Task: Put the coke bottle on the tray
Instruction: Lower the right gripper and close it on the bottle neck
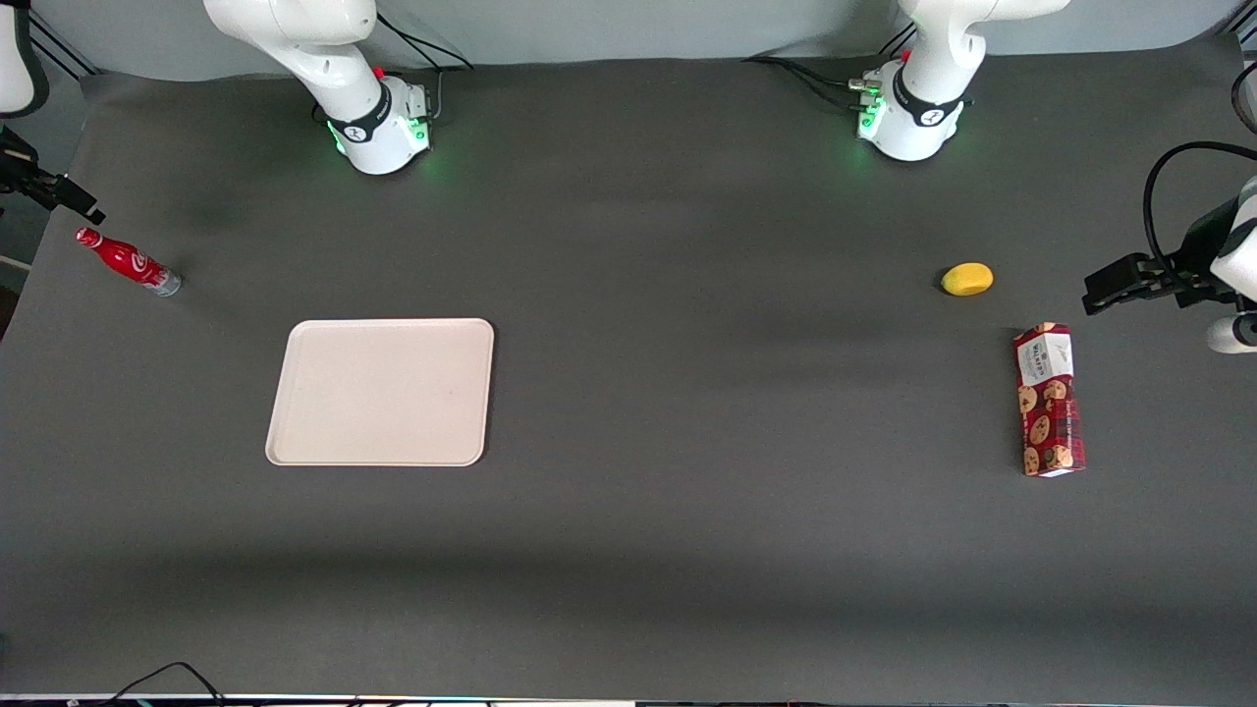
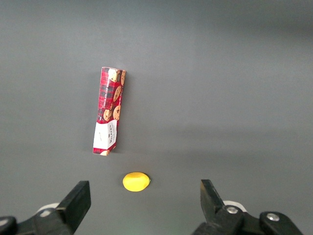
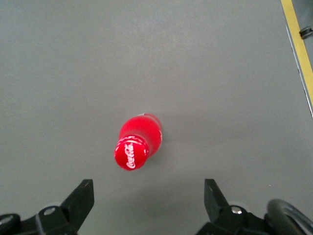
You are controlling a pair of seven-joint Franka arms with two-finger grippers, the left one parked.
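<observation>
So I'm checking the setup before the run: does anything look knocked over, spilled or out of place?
Nothing stands out. The coke bottle stands upright on the table, apart from the bare tray. The open gripper hovers above the bottle. The cookie box lies flat, undamaged.

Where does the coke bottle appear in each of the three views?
Front view: coke bottle stands on the table at the working arm's end, farther from the camera than the tray.
Right wrist view: seen from above, beneath the open gripper.
Left wrist view: not in it.
Shared landmark: the dark table.
</observation>
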